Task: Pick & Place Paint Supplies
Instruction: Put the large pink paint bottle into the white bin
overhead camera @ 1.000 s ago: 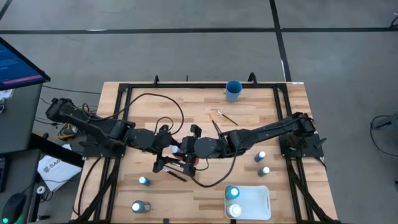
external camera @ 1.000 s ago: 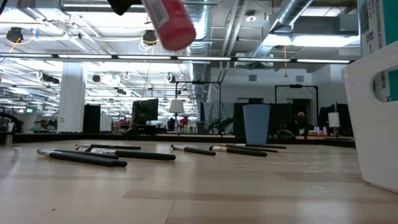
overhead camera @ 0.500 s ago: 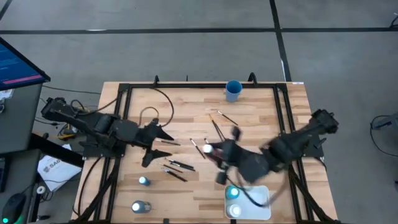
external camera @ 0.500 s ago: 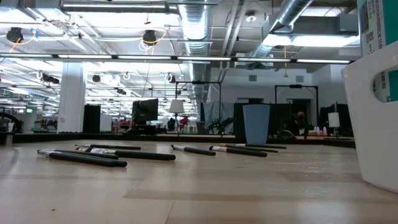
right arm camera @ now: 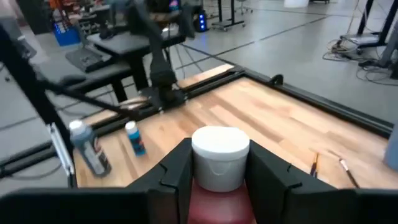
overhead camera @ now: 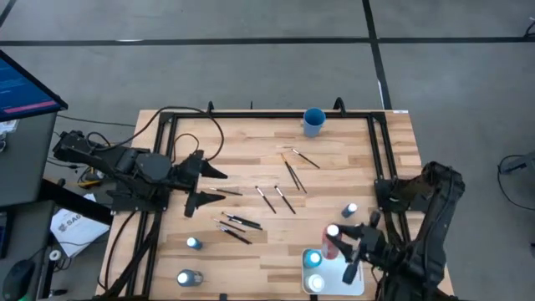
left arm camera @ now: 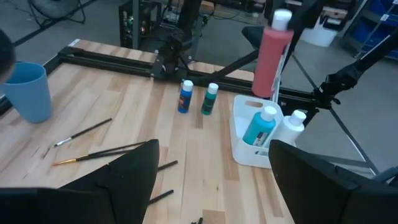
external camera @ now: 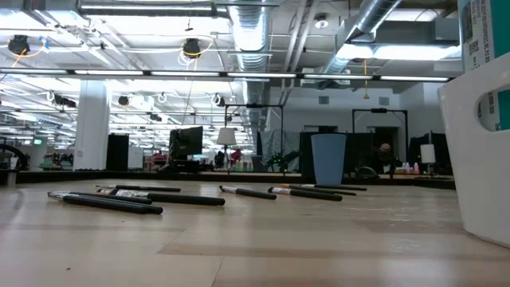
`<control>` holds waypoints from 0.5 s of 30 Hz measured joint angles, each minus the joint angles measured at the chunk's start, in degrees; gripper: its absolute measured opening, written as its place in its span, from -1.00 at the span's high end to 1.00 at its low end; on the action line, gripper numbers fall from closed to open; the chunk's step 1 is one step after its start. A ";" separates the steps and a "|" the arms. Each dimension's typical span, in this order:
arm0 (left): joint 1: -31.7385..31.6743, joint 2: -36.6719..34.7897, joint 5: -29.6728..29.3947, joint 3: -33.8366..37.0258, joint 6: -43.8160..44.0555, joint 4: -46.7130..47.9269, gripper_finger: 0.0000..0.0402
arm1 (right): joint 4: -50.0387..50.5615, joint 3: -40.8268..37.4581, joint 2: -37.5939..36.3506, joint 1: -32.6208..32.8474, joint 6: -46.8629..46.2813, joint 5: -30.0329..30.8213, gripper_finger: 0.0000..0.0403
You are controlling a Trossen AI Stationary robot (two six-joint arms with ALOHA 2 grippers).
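Right gripper fingers clamped on red bottle, held above white tray edge; lower it upright into a free slot beside teal bottle. Left gripper fingers wide, idle over worktop

The right gripper is holding a red bottle above the white tray at lower right.

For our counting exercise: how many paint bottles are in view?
7 bottles: two in the tray, a red bottle in the right gripper above it, two beside the tray, two front left. None seems hidden.
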State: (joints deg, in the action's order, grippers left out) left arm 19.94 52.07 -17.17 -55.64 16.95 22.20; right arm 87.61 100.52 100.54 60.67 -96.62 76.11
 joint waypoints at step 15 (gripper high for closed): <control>0.00 0.02 -1.16 0.00 0.00 -0.13 -0.48 | 2.41 -1.13 9.68 7.15 -17.57 -0.22 0.45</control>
State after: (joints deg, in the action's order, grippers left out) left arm 19.94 52.10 -18.33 -55.64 16.95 22.06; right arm 90.02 99.39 110.21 67.81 -114.19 75.90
